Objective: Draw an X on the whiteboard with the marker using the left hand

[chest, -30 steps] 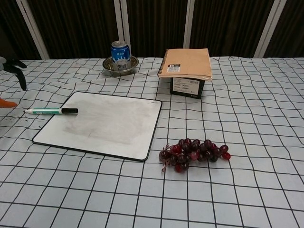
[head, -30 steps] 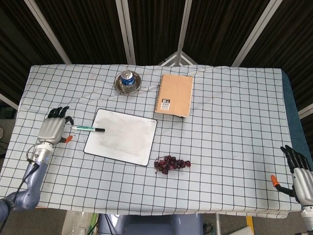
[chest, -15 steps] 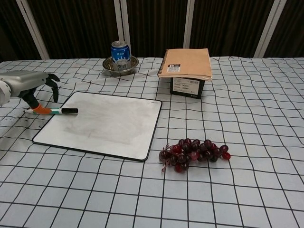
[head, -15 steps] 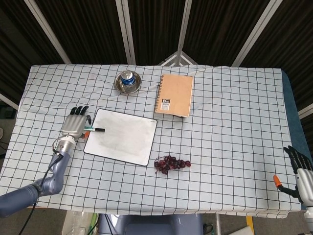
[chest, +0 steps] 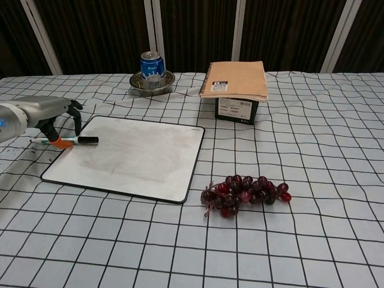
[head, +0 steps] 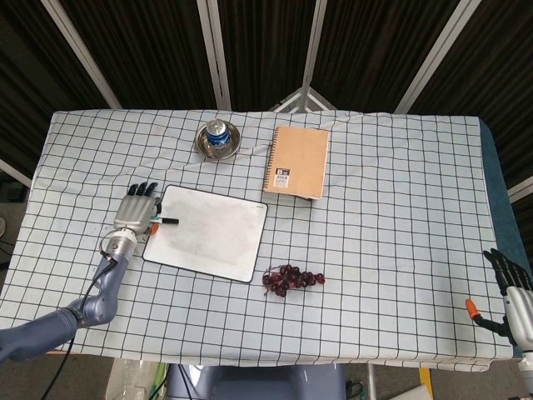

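The whiteboard (head: 208, 233) (chest: 132, 156) lies flat on the checked cloth, left of centre, its face showing only faint grey smears. A green-banded marker (chest: 72, 140) with a black cap (head: 169, 221) rests across the board's left edge. My left hand (head: 137, 212) (chest: 51, 114) hangs right over the marker's rear end, fingers spread and pointing to the back of the table; its orange thumb tip (chest: 58, 142) touches the marker, which still lies on the table. My right hand (head: 512, 292) is open at the table's near right corner, seen only in the head view.
A blue can (chest: 152, 66) stands in a metal bowl (head: 218, 137) behind the board. A tan spiral notebook (head: 297, 161) sits on a black box (chest: 236, 109) at the back centre. A bunch of dark grapes (head: 290, 279) (chest: 243, 189) lies right of the board's near corner.
My left hand has travelled right from the table's left side and now covers the marker's rear end. The marker and board have not shifted. The right hand stays raised at the corner.
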`<state>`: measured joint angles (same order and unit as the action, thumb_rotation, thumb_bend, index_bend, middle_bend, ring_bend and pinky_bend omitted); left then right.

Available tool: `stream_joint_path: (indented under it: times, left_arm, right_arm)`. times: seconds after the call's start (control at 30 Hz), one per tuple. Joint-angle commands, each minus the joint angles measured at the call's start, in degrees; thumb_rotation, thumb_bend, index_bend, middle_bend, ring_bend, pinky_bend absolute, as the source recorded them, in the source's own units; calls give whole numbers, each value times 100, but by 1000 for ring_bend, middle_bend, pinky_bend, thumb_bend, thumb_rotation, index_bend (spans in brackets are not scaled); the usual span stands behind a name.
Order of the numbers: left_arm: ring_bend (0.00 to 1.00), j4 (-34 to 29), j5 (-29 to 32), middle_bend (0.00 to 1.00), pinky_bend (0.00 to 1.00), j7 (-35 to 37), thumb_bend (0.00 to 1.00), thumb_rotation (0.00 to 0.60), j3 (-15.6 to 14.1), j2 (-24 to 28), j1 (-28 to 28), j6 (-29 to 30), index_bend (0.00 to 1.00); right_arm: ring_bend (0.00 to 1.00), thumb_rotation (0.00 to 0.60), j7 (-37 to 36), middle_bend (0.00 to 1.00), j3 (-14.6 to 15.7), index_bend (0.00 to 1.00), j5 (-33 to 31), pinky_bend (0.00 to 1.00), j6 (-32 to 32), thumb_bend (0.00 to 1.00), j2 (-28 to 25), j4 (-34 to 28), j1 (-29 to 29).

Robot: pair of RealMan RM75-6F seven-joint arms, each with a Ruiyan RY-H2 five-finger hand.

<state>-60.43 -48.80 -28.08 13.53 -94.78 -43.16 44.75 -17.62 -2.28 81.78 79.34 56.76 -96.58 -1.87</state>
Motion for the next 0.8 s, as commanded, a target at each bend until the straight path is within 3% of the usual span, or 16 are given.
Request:
stream_joint_path:
  times: [0.03, 0.23, 0.43, 0.53, 0.8]
  left_arm:
    - [0, 51, 43, 43, 0, 20, 473, 600, -12, -15, -14, -30, 458]
    - [0, 135, 121, 44, 0, 54, 486, 600, -32, -72, -47, -79, 477]
    - [0, 134, 121, 76, 0, 137, 526, 600, -30, -97, -68, -57, 614]
    - [0, 21, 28, 92, 0, 304, 539, 600, 21, -56, -47, 42, 636]
    - [0, -840, -169, 115, 0, 1035, 546, 600, 502, 296, 13, 429, 657]
  right_arm:
    - [0, 600, 5, 0, -1, 0, 0, 0, -5, 351, -1, -6, -3]
    - [0, 600, 32, 0, -7, 0, -13, 0, -24, 352, 0, -22, -12]
    - [0, 600, 44, 0, -16, 0, -33, 0, -32, 351, 13, -22, -14]
    - [0, 600, 38, 0, -16, 0, -44, 0, -35, 352, 3, -35, -8]
    - [0, 600, 17, 0, -15, 0, -54, 0, -59, 352, -11, -54, -10]
